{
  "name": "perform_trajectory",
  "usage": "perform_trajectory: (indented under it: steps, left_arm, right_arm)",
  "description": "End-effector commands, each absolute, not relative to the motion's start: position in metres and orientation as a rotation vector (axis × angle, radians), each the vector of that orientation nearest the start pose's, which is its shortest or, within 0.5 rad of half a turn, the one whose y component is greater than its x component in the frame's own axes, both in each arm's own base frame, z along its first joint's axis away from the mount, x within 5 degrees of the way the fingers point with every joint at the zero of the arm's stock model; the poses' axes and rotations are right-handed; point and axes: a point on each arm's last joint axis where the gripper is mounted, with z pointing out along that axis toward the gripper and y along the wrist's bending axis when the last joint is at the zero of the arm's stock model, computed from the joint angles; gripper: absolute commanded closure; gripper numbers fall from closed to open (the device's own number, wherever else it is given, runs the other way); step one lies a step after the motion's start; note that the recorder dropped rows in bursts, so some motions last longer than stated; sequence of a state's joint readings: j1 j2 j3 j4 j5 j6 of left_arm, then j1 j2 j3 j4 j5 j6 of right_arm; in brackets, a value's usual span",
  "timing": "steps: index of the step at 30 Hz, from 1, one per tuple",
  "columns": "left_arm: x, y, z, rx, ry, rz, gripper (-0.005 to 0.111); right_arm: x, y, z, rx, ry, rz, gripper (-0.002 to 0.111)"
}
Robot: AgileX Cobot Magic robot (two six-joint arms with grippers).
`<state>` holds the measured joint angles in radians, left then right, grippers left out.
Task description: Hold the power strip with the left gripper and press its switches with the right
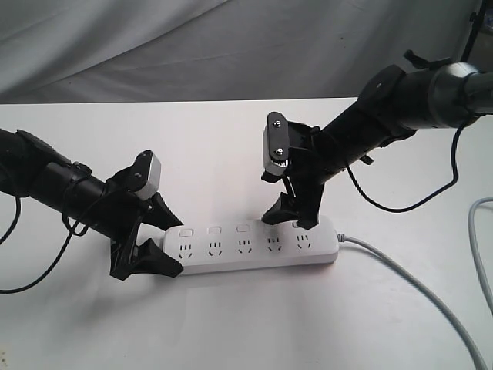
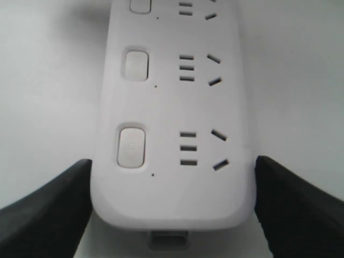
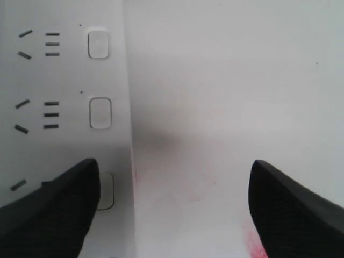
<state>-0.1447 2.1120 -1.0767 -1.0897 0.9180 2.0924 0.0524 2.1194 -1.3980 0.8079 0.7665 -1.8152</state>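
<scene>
The white power strip [image 1: 254,260] lies flat on the white table, its grey cord [image 1: 416,287] running off to the right. My left gripper [image 1: 179,247] is shut on the strip's left end [image 2: 172,196], with a black finger [image 2: 48,209] against each long side. Three switches [image 1: 215,230] show bare in the row, and two are close up in the left wrist view [image 2: 131,145]. My right gripper [image 1: 287,221] stands open over the right end. One of its fingers [image 3: 48,209] half covers a switch [image 3: 107,191]; the other hangs over bare table.
Grey cloth [image 1: 231,46] hangs behind the table. Black cables [image 1: 408,202] trail from the arms, and a second grey cable [image 1: 479,247] runs along the right edge. A faint red smear [image 3: 255,236] marks the table beside the strip.
</scene>
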Motion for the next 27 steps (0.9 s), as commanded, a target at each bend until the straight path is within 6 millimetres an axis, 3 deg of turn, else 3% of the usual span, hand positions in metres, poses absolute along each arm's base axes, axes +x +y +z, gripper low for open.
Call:
perform_trajectory:
  steps: [1, 11, 27]
  left_arm:
    - [0.334, -0.115, 0.090, 1.654, 1.937, -0.840, 0.107]
    - [0.334, -0.115, 0.090, 1.654, 1.937, -0.840, 0.107]
    - [0.334, -0.115, 0.090, 1.654, 1.937, -0.840, 0.107]
  right_arm:
    - [0.420, 0.066, 0.137, -1.553, 2.022, 0.335, 0.038]
    - [0.422, 0.064, 0.117, -1.570, 2.052, 0.321, 0.038]
    - [0.416, 0.066, 0.107, -1.719, 2.046, 0.311, 0.038]
